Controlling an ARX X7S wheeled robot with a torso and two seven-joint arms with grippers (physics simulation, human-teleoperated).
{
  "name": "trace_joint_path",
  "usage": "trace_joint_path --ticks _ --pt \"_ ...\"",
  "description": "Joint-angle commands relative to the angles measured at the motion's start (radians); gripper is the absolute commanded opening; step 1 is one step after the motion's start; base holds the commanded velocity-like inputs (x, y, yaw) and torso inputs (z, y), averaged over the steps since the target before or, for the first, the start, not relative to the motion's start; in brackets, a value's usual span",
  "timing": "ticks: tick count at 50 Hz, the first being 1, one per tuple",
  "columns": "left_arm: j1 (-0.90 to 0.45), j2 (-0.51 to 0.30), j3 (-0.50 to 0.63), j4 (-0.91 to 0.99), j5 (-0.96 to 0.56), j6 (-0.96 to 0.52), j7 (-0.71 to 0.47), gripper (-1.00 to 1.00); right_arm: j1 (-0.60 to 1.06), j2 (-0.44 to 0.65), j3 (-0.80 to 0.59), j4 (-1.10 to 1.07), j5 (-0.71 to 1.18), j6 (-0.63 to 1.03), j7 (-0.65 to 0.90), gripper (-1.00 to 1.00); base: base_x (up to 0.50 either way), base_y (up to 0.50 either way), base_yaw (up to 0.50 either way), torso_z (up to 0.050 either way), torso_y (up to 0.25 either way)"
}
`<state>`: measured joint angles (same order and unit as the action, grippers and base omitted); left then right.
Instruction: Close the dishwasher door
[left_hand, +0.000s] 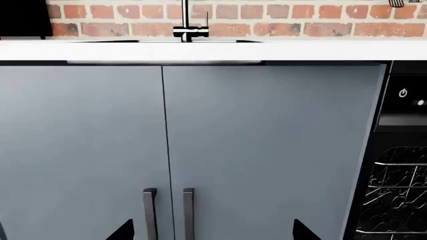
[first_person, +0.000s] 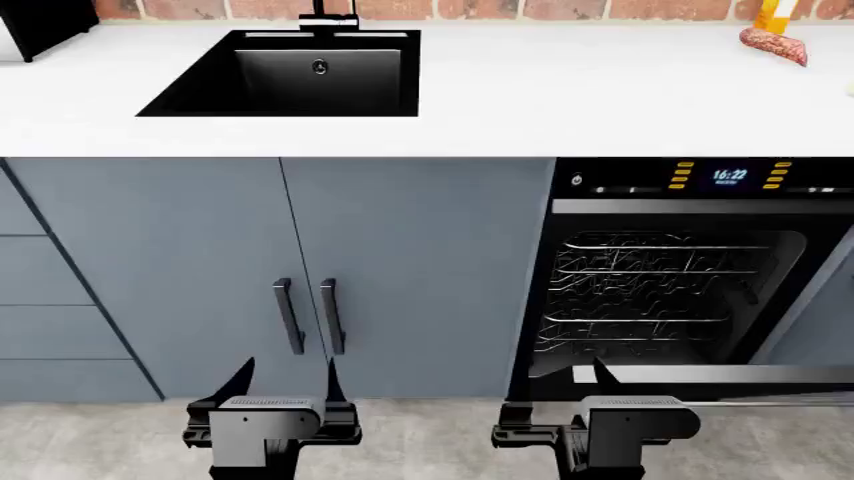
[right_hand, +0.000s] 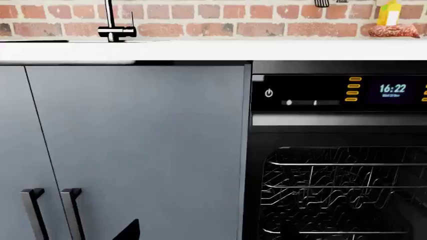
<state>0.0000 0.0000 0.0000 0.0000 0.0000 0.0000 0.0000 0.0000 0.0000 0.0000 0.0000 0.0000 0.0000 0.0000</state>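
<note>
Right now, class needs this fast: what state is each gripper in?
Left gripper: open, holding nothing.
Right gripper: cannot be told; only one fingertip shows clearly.

Grey-blue cabinet doors (first_person: 400, 270); white counter (first_person: 534, 100); red-brick wall (right_hand: 267, 20).

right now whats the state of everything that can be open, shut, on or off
dishwasher door: open, folded down, racks exposed
cabinet doors: shut
dishwasher display: lit, reads 16:22
faucet: no water seen running
sink: empty
left gripper: open, holding nothing
right gripper: cannot tell, only one fingertip visible
</note>
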Motion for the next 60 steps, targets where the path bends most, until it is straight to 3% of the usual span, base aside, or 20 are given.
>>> trace_joint_path --ticks 1,11,60 --pt "-0.002 -0.016 0.015 0.003 -0.033 -0.017 -0.007 1.0 0.0 0.013 -0.015 0.001 0.021 -0.003 0.026 1.0 0.0 0.0 0.0 0.0 0.0" --pt "-0.006 -0.052 0.056 0.008 -0.1 -0.055 0.013 1.0 0.017 0.041 -0.033 0.021 0.066 0.005 0.098 1.0 0.0 0.0 0.0 0.0 0.0" --pt "0.006 -0.106 0.125 0.002 -0.112 0.028 -0.082 1.0 0.02 0.111 -0.139 0.021 0.059 0.018 0.185 1.0 0.0 0.0 0.0 -0.05 0.0"
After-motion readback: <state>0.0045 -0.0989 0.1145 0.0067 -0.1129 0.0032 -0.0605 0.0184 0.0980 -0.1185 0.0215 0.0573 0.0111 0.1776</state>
